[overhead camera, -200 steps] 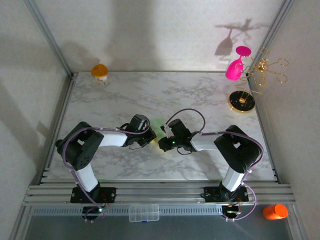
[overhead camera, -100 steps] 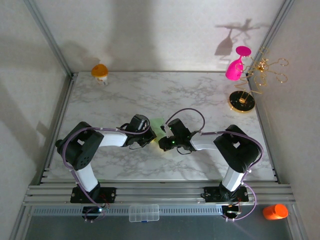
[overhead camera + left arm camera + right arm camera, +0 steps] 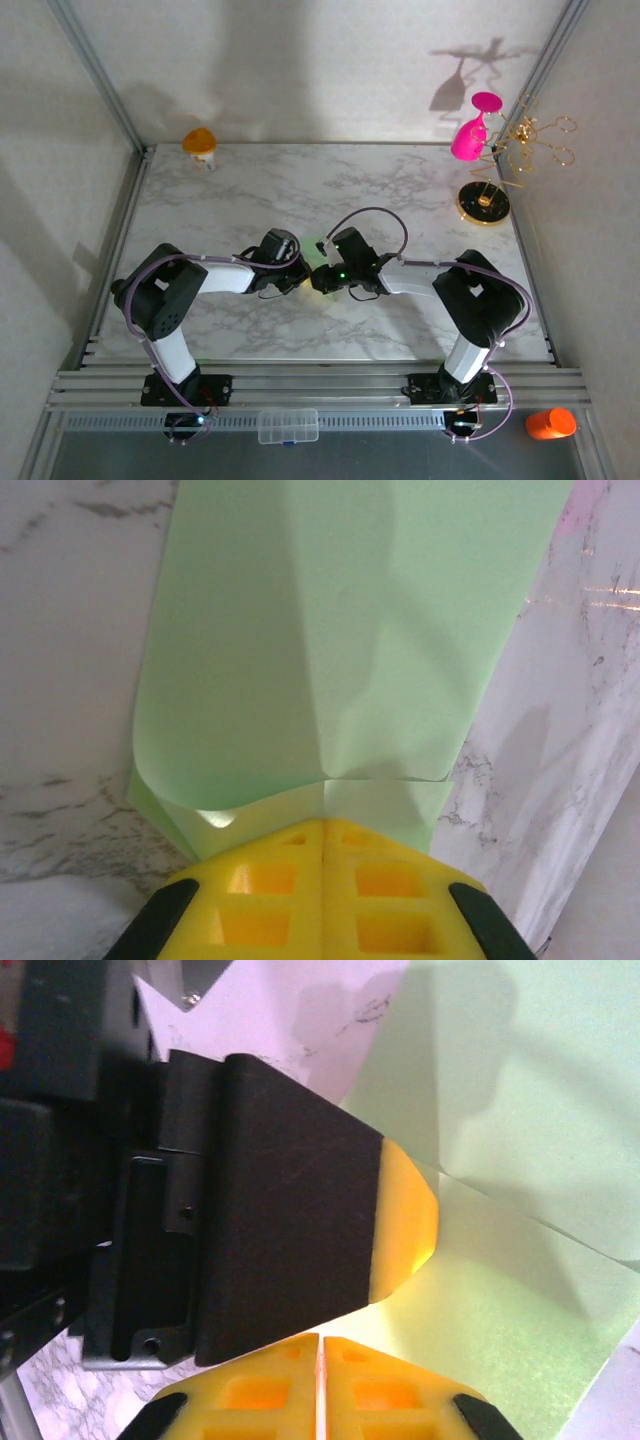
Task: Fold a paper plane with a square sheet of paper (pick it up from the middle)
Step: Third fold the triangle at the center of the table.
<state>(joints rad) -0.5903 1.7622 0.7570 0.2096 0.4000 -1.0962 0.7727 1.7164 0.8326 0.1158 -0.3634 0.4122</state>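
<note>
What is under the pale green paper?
The marble table shows on both sides of the green paper. A lower layer peeks out at its near edge; anything else beneath is covered.

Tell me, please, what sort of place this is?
Probably a robot lab test cell: a left arm and right arm bolted to an aluminium rail, a marble-look table, white panels around.

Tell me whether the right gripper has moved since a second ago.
Yes. The right gripper rose a little and shifted slightly toward the back of the table.
</note>
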